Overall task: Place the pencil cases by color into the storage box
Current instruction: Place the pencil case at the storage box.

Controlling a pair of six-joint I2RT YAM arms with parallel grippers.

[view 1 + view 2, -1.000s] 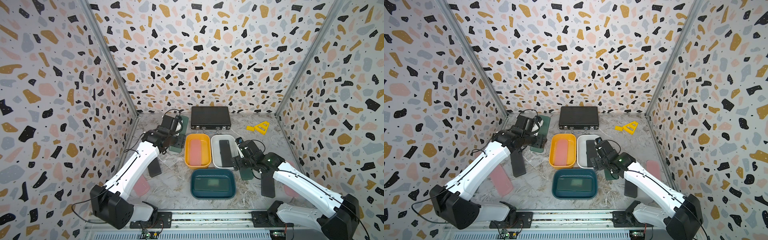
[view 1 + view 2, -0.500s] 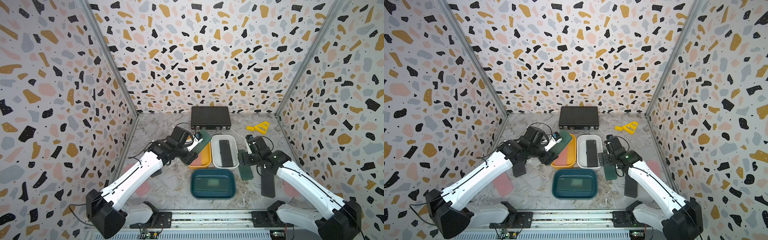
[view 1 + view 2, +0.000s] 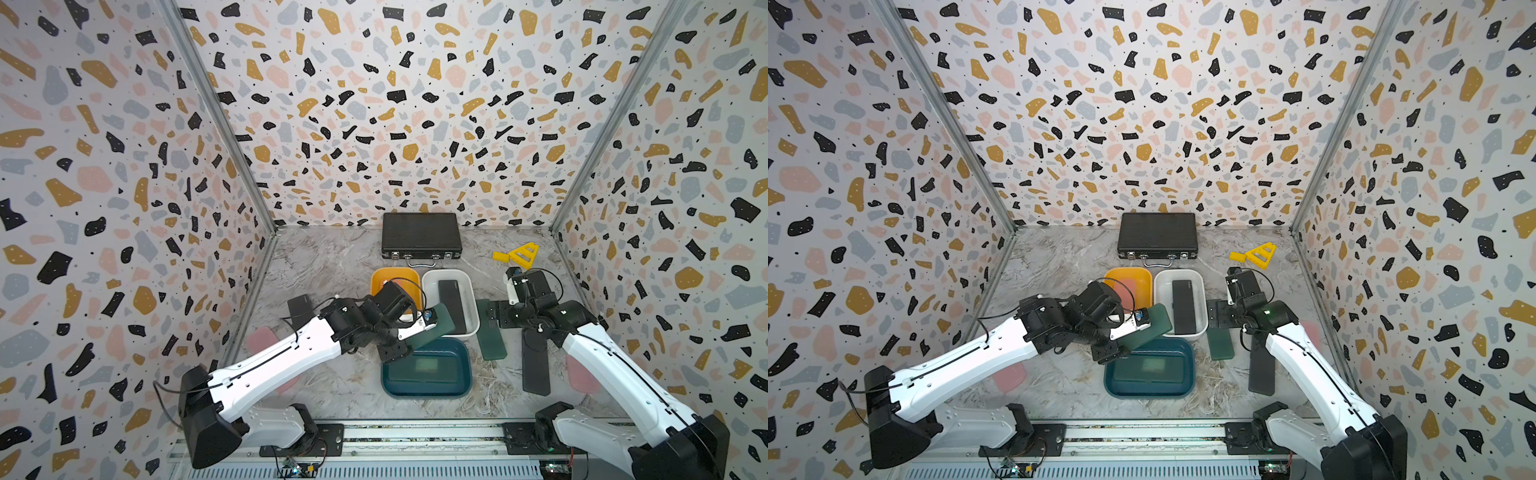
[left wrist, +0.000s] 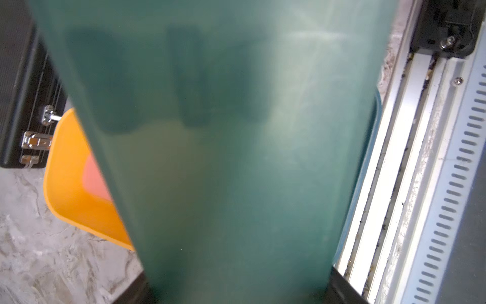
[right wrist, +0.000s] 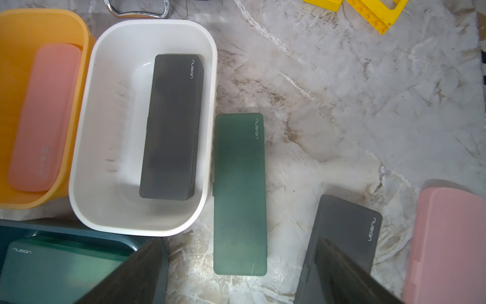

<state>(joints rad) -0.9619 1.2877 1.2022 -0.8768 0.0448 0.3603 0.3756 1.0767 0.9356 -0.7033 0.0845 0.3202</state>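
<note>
Green pencil case (image 3: pixel 441 323), clamped in left end effector (image 3: pixel 409 338), overhangs teal tub (image 3: pixel 426 394); right end effector (image 5: pixel 239 246) gapes empty.

We see frosted, matt plastic on the dark green pencil case (image 4: pixel 236 158); smooth, faintly shiny plastic on the white tub (image 5: pixel 147 24); a scuffed marble-look tabletop (image 5: pixel 368 105); at twelve o'clock, a ribbed black briefcase (image 3: pixel 422 232) with bright metal latches (image 4: pixel 36 143).

Left arm (image 3: pixel 282 357): white shells, black joints, thin black line along the shell.
Right arm (image 3: pixel 611 365): white shells, black joints.
Status light (image 3: pixel 1270 310): small, greenish.
Cables (image 3: pixel 158 399): thin, black, looped.
Left tool (image 3: pixel 417 338): white finger plate, small blue tag.
Right tool (image 5: pixel 238 240): dark matte fingers.
Shoulder housings (image 3: pixel 203 419): black, boxy.
</note>
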